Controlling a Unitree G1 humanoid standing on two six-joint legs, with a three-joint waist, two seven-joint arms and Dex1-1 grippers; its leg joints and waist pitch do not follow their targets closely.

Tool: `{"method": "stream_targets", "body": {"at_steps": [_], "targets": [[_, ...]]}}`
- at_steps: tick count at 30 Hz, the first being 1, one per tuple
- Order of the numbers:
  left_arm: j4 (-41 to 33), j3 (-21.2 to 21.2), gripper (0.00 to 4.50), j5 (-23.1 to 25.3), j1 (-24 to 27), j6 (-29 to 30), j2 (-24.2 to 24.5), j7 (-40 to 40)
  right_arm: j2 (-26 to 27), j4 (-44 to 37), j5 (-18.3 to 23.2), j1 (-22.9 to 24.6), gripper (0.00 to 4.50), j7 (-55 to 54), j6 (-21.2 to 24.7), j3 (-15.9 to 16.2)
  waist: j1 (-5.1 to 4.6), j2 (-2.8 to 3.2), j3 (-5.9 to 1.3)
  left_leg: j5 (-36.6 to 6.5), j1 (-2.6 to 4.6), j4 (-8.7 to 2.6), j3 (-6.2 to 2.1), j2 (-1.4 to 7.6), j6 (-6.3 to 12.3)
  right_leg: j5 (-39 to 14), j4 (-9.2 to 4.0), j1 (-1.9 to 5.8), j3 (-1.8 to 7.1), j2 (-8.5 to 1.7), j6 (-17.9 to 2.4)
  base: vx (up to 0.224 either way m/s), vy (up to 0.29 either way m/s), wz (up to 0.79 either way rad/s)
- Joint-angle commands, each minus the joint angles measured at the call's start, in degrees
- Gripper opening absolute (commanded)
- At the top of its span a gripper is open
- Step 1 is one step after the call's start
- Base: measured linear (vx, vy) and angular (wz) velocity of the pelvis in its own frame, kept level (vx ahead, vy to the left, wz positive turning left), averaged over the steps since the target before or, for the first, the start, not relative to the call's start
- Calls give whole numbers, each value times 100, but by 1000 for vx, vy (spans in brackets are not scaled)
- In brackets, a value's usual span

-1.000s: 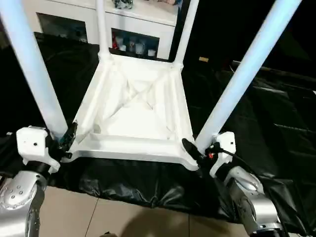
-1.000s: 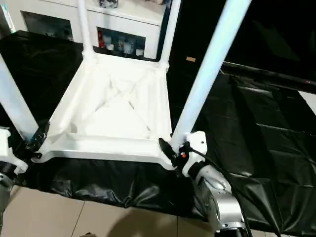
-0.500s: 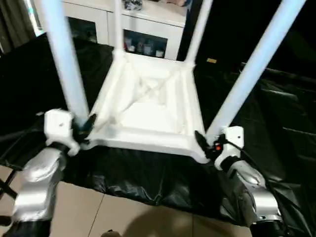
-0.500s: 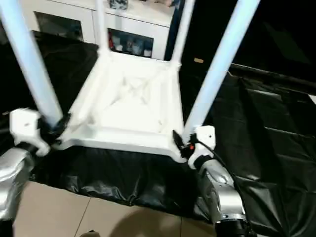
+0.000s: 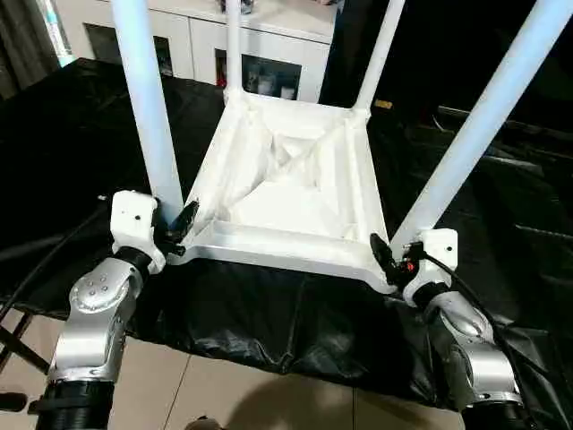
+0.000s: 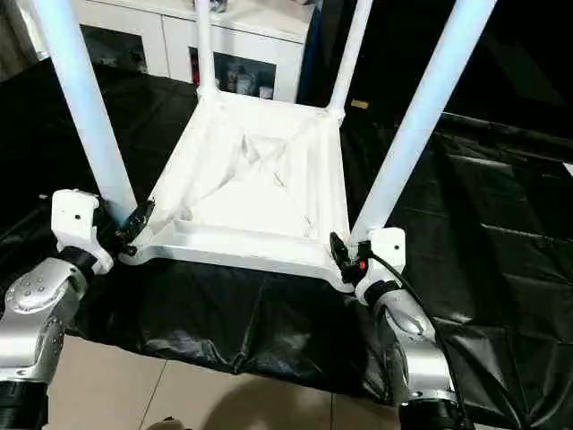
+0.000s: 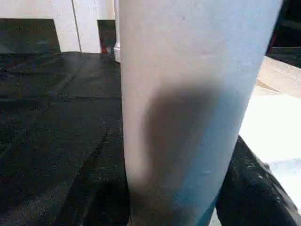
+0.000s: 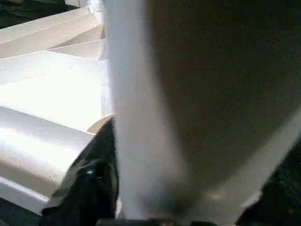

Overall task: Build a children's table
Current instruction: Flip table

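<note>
Children's table (image 5: 295, 193) inverted, judged light, stiff, slippery plastic; near legs clasped at sockets by left gripper (image 5: 176, 226) and right gripper (image 5: 387, 257) jaws.

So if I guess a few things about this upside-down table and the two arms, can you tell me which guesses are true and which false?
1. The table top lies upside down on a black cover. True.
2. Only two legs are fitted. False: four stand up, one at each corner.
3. The left gripper sits at the base of the near left leg. True.
4. The right gripper is up by the white cabinet. False: it is at the near right leg.
</note>
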Motion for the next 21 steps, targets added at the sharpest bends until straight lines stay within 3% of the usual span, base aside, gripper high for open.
{"method": "stream_targets", "body": {"at_steps": [1,2,3,4,6,7,9,12,13,15,16,18,21], "targets": [[193,-98,202,-107,-10,316,-145,66,-31,50,-69,-67,304,-80,-80,-58,-62,144,-245,-1261,83,-547,-168,392,-214,-779,-472,98,334,-537,-864,0,0,0],[199,-79,202,-135,-13,341,-158,68,-38,20,-94,-47,304,-111,-88,-59,-58,180,-247,-1284,87,-548,-173,392,-234,-796,-468,94,337,-539,-863,0,0,0],[211,-25,202,-187,-10,435,-191,115,-83,-130,-181,61,309,-200,-124,-69,-69,168,-246,-1287,78,-548,-169,388,-249,-790,-480,101,338,-534,-846,0,0,0],[233,-9,202,-204,-12,451,-198,119,-97,-244,-154,133,316,-183,-105,-89,-65,193,-249,-1283,79,-543,-169,381,-248,-780,-474,101,340,-534,-842,0,0,0],[286,24,202,-232,-18,467,-209,122,-133,-650,53,377,318,18,-20,-134,-50,181,-248,-1254,73,-535,-160,380,-176,-752,-487,111,350,-537,-803,0,0,0],[320,63,202,-262,-21,500,-232,153,-196,-962,198,575,318,193,26,-156,-59,213,-244,-1245,52,-546,-172,385,-119,-789,-485,118,346,-533,-770,0,0,0],[368,102,202,-288,-32,531,-248,182,-315,-1288,341,806,318,405,65,-184,-48,213,-240,-1270,59,-532,-163,384,-59,-848,-503,112,355,-535,-742,0,0,0],[462,182,202,-325,-76,577,-278,234,-625,-1815,629,1199,318,860,189,-257,-47,215,-216,-1363,21,-547,-168,368,56,-1409,-569,131,347,-540,-597,0,0,0],[507,200,202,-304,-116,598,-288,275,-1039,-1649,826,1396,318,1466,-2,-473,-49,169,-202,-1472,35,-539,-164,377,77,-1713,-606,96,355,-547,-534,0,0,0],[545,208,202,-289,-150,605,-284,293,-1248,-1498,905,1456,318,1770,-98,-584,-18,193,-180,-1629,66,-522,-156,379,124,-2173,-672,53,362,-563,-484,0,0,0],[553,220,202,-304,-163,616,-294,303,-1391,-1431,984,1483,318,1991,-129,-662,-45,169,-186,-1619,26,-524,-171,365,144,-2369,-674,77,351,-570,-466,0,0,0],[549,245,202,-330,-170,657,-314,327,-1626,-1336,1169,1523,318,2385,-69,-788,-56,155,-182,-1588,14,-518,-179,363,189,-2551,-701,65,331,-568,-416,0,0,0],[522,409,202,-559,-198,837,-419,364,-2092,-1843,1795,1747,318,3166,647,-837,-46,142,-181,-1489,7,-497,-183,361,298,-2575,-713,69,327,-559,-421,0,0,0]]}}
